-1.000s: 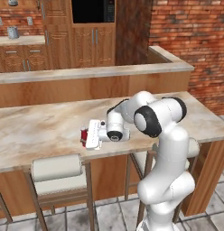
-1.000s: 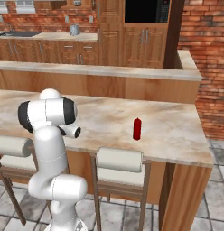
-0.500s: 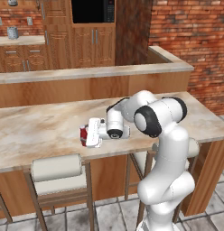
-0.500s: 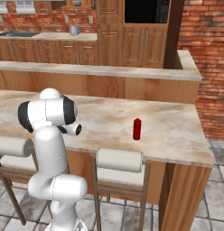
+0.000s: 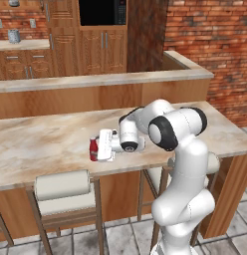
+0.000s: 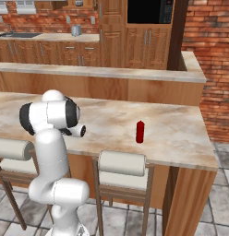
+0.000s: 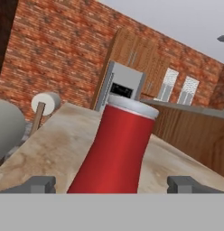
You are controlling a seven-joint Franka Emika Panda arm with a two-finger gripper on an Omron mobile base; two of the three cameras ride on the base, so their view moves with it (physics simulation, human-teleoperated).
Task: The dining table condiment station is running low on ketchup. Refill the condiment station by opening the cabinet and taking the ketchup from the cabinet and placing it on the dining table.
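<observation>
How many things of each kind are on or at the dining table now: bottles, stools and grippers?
Bottles: 2, standing upright on the dining table.
Cushioned stools: 2 in the right base view, one partly hidden behind the arm.
Gripper: 1, open, its fingertips either side of one bottle.
Total: 5.

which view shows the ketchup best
The hand view: it shows the ketchup close, though cropped at the base. In the right base view the arm hides it; in the left base view the gripper partly hides it.
</observation>
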